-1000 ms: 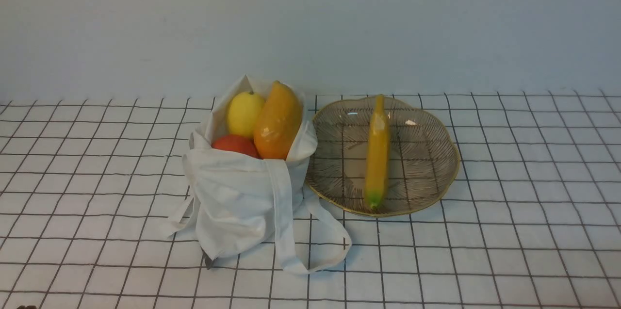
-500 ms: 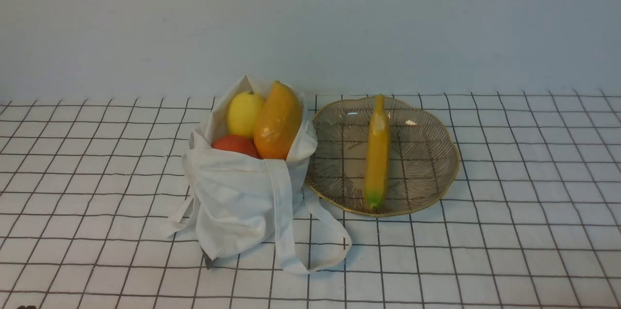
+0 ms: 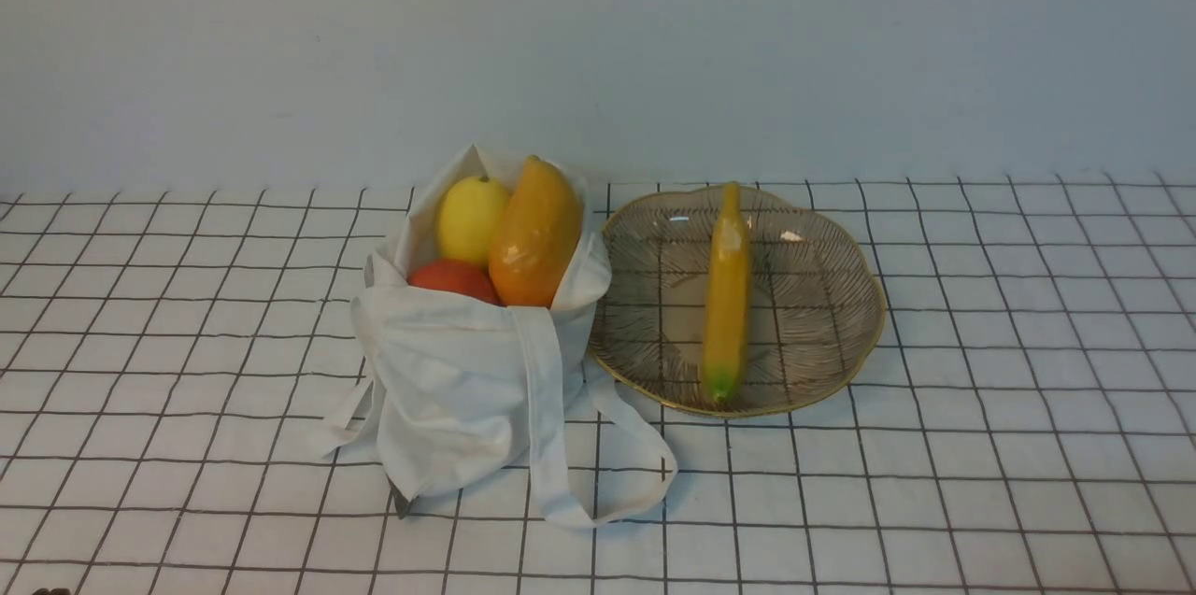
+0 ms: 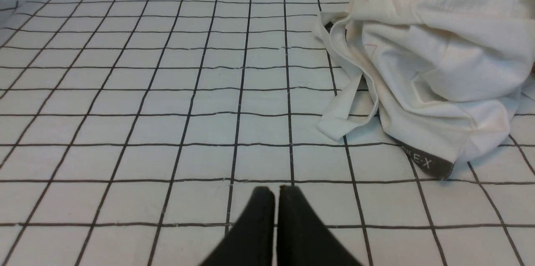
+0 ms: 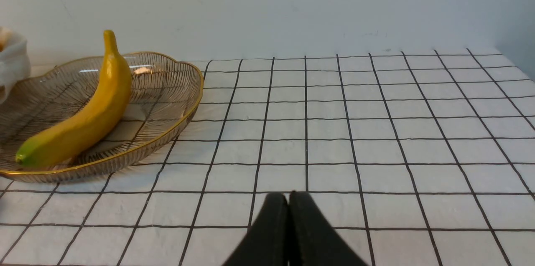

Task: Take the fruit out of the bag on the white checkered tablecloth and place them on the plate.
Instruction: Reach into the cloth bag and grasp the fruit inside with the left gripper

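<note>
The white checkered tablecloth (image 3: 981,483) covers the whole table. Only the front view takes in everything on it, and only a sliver of the left arm shows there. The white cloth bag (image 3: 458,389) sits slumped left of centre, with one strap looped out toward the near edge. Its right side touches the rim of the glass plate (image 3: 864,333).

The mango (image 3: 534,235) stands nearly upright in the mouth of the bag, narrow end up and leaning slightly right. The banana (image 3: 727,296) lies across the middle of the plate, its length running from far to near, stem toward the wall and green tip toward the near rim. From the front it looks almost straight, and only the right wrist view shows its curve. The lemon (image 3: 470,219) sits at the back of the bag beside the mango, with a red-orange fruit (image 3: 453,279) low in front of it.

Each gripper appears clearly only in its own wrist camera. The left gripper (image 4: 276,193) is low over bare cloth near the bag, jaws pressed together on nothing. The right gripper (image 5: 288,196) is likewise clenched and empty, off to the plate's right.

A dark label (image 4: 426,162) on the bag's bottom corner reads "LE·X" in the left wrist view, with the rest hidden by a fold. From the front it is just a dark corner.
</note>
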### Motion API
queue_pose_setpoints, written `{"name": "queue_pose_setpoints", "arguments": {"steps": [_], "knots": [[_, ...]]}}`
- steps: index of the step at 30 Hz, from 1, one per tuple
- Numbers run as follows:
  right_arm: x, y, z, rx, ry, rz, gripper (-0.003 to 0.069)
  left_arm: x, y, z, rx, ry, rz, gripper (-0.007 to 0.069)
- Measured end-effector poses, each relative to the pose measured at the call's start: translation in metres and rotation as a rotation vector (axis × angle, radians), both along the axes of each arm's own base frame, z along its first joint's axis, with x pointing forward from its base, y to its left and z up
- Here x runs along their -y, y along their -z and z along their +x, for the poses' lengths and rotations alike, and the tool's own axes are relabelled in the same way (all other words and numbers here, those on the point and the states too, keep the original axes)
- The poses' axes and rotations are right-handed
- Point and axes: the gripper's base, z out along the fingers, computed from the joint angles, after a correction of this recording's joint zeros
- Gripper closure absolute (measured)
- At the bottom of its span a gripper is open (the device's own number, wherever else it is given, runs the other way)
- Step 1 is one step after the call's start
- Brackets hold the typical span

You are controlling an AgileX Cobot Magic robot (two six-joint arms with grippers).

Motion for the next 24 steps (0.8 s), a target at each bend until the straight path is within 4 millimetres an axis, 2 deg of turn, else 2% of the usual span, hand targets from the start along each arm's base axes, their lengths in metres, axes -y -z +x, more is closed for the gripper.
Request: {"name": "queue_pose_setpoints", "arguments": {"steps": [8,10,15,17,19,24], "knots": [[0.000,0.000,0.000,0.000,0.000,0.000,0.0674,0.001,0.000,0.000,-0.002,-0.006,-0.044,0.0632],[0.000,0.000,0.000,0.000,0.000,0.000,0.0674,0.004,0.000,0.000,-0.013,-0.022,-0.208,0.0632],[0.000,0.000,0.000,0.000,0.000,0.000,0.0674,0.017,-0.002,-0.001,-0.078,-0.071,-0.813,0.0632],[0.000,0.000,0.000,0.000,0.000,0.000,0.0674,0.021,-0.005,-0.002,-0.105,-0.078,-1.005,0.0632],[0.000,0.000,0.000,0.000,0.000,0.000,0.0674,0.023,-0.007,-0.002,-0.112,-0.073,-1.087,0.0632],[0.000,0.000,0.000,0.000,0.000,0.000,0.0674,0.022,-0.012,-0.001,-0.066,-0.066,-1.143,0.0632]]}}
